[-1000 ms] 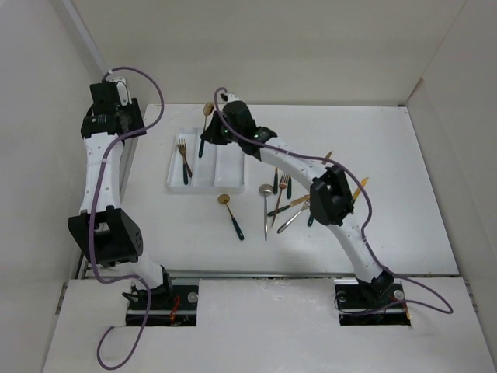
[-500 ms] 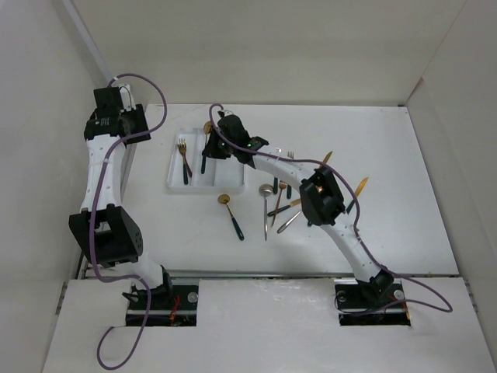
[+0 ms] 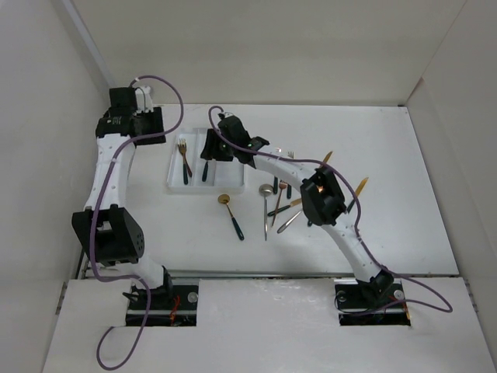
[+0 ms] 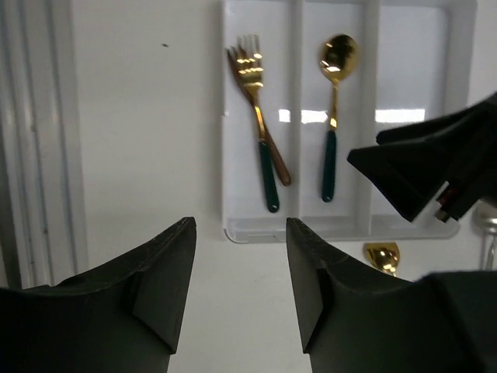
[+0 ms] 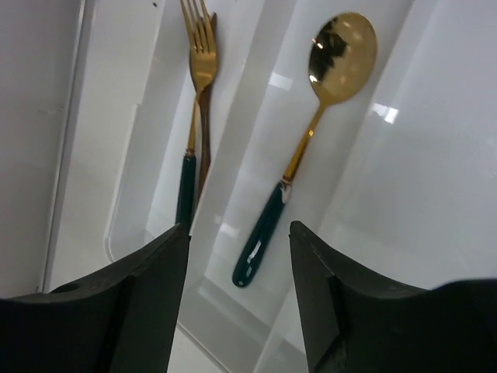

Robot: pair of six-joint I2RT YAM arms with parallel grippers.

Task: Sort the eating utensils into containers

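My R claw (image 5: pixel 238 229) hangs over the tray (image 3: pixel 231 177), above its mid slot. Jaws wide, nothing in them. Spoon (image 5: pixel 298 153) lies flat in that slot, bowl twd tray's far end, clear of my fingers. Fork (image 4: pixel 260 128) is in tray's left slot w/ a brown-handled piece under it. L claw (image 4: pixel 241 225) is off tray's left side, jaws partly apart, empty. Other utensils (image 3: pixel 279 203) are piled right of tray's near end. Loose spoon (image 3: pixel 231 214) sits just off tray's near edge.

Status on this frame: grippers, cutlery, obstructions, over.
Right gripper open, empty, above white cutlery tray; left gripper open, empty, beside it. Gold spoon lies in middle compartment, gold fork in left one. Loose utensils on table; nothing blocks the tray.
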